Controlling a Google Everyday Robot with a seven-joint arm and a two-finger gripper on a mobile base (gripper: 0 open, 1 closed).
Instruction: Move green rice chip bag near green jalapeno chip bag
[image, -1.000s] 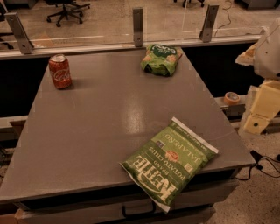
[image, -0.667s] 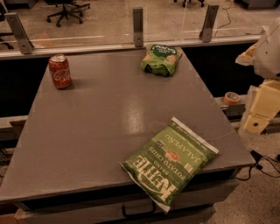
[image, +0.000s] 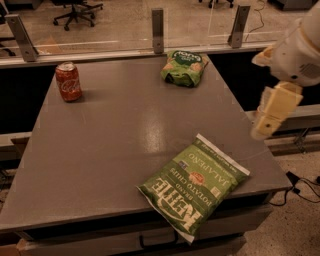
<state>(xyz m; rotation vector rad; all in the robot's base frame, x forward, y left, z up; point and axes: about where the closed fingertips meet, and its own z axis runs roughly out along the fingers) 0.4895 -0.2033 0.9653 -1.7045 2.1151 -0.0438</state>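
Green rice chip bag (image: 184, 66) is seen at the far edge of the surface (image: 115, 145), well apart from the green jalapeno chip bag (image: 195, 186) at the front. The gripper (image: 273, 112) is held off the right side; it is open. The reach toward the far bag is judged just begun.

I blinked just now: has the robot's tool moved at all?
Yes. The tool, beside the table's right edge, has shifted left, closer to that edge.
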